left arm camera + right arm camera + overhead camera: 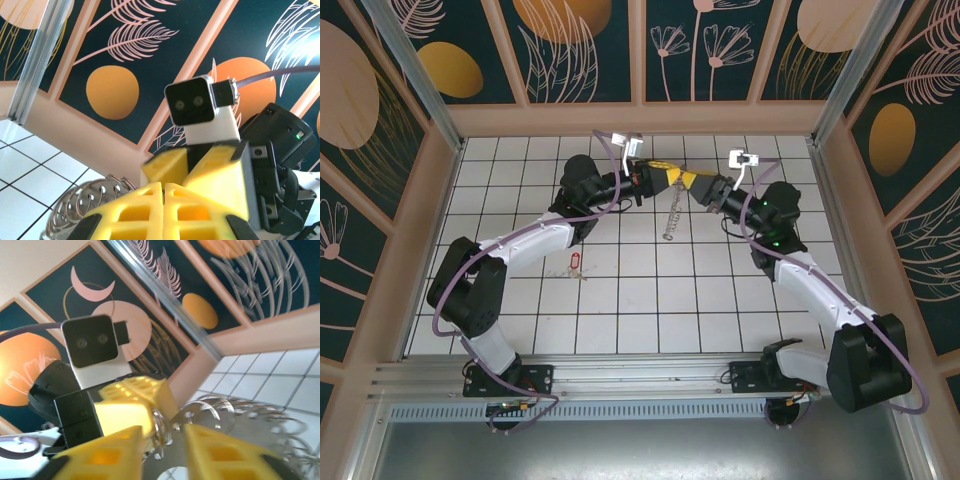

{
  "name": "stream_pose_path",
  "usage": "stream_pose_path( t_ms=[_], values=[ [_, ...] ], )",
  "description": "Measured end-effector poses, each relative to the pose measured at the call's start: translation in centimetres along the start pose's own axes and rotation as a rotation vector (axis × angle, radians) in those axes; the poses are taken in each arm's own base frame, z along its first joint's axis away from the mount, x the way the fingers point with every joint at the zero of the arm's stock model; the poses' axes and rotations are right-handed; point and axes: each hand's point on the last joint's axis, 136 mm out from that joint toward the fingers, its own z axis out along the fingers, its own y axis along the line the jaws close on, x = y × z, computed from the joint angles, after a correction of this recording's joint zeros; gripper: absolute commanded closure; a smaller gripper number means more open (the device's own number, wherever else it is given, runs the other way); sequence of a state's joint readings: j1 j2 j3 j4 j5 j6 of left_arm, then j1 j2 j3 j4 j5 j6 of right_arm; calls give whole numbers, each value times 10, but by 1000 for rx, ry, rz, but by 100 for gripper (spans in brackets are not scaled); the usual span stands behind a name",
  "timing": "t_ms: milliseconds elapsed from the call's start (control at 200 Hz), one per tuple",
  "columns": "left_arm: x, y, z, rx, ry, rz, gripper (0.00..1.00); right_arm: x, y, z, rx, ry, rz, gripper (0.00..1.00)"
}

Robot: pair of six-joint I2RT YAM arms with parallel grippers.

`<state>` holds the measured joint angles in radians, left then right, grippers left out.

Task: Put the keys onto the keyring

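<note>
Keyring, position: the keyring (670, 218) is held up off the worktop (650, 300) and hangs over the far middle tiles, just below the point where the two pincers meet
Key, position: the key (574, 262) is seen lying flat on the tiles beside the left forearm, red-pink head uppermost, well apart from the keyring
Left pincer (163, 192): the yellow fingers are pressed together with no gap; the flat ring's edge is judged to be pinched there, since the ring hangs from that spot
Right pincer (162, 430): the fingers are parted; the flat ring is seen in the gap and no pad is seen touching it
Handling, keyring: judged light; the flat, holed plate is taken as stiff and slick, and the small metal pieces (240, 415) fringing it are expected to swing and slide; a hold on the bare plate, clear of the fringe, is preferred
Handling, key: judged tiny, rigid and very light; lying flat, it is expected to be awkward to lift; the oval head is best pinched, so that the thin silvery end is left free for threading
Containers: none is made out; the ring is the only holder and carries its fringe; the red-headed key is not on it
</note>
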<state>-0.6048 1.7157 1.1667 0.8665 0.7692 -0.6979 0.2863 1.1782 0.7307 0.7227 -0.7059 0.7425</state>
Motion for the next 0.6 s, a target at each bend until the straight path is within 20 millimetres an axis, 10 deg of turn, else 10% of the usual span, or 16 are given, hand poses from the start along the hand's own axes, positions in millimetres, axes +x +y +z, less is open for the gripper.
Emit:
stream_pose_path(
  t_ms=[235,601],
  values=[
    [4,0,0,0,19,13,100,-39,10,-29,24,-111,-80,67],
    [2,-13,-1,27,71,104,100,-24,24,-24,-97,-16,-67,67]
  ],
)
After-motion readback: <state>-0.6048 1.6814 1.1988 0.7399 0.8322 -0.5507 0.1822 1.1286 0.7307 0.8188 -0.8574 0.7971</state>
